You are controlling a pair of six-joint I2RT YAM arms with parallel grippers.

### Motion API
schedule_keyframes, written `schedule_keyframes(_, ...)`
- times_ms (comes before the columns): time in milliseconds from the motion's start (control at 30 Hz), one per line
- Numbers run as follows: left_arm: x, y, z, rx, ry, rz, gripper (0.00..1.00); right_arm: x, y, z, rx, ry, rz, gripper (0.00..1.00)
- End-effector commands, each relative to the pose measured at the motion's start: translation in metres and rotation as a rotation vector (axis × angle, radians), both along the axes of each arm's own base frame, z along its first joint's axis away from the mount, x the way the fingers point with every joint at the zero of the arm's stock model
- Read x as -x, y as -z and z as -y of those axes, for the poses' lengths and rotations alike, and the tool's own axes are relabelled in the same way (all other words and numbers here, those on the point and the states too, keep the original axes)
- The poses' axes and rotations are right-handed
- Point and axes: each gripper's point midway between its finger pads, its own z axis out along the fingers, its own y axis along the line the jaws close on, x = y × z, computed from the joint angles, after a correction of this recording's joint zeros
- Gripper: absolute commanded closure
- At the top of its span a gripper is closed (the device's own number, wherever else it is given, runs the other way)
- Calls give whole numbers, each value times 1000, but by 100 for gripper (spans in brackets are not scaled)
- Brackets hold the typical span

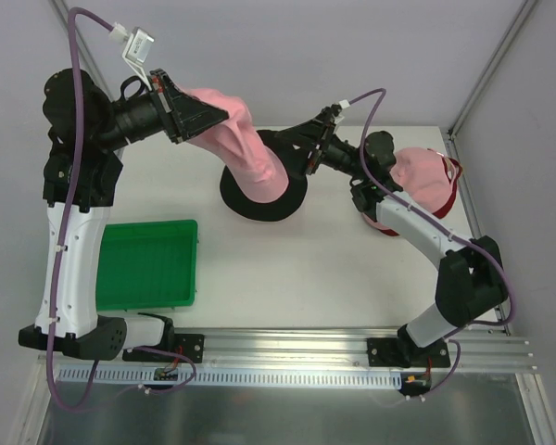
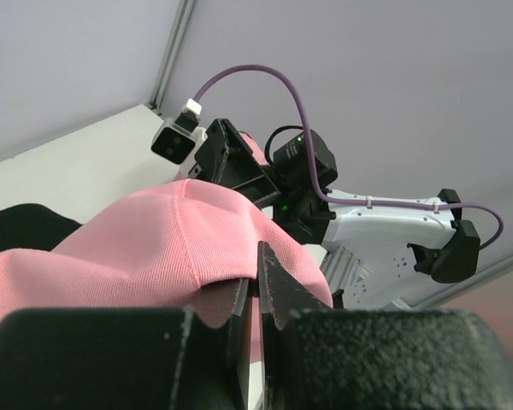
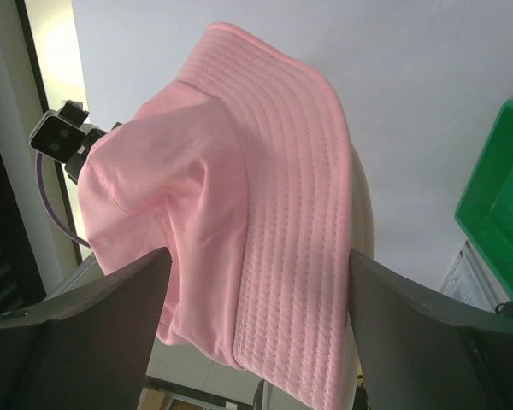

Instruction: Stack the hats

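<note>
Pink bucket hat (image 1: 250,153), clenched by left pincer (image 1: 213,116), hangs over black bucket hat (image 1: 259,209) for stacking; right pincer (image 1: 296,158) released.

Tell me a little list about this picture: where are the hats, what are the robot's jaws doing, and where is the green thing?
pink bucket hat: held up, drooping over the black brimmed hat
black brimmed hat: lying on the table, middle
left jaws: shut on the pink bucket hat
right jaws: open, one on each side of the pink bucket hat's brim
pink cap: far right, seems to sit on a red cap
green tray: near left of the table
</note>
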Motion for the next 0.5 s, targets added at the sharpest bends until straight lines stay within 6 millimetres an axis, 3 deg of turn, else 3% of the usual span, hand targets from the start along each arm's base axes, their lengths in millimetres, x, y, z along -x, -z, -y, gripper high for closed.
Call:
schedule_keyframes(0,2,-19,1,23,-1,93,100,10,-24,3,-91,-21,42,16)
schedule_keyframes(333,-3,-17,4,20,14,102,100,13,-10,2,-80,-38,29,19)
schedule_keyframes(467,-10,-10,5,12,15,88,100,13,-12,3,-116,-55,18,28)
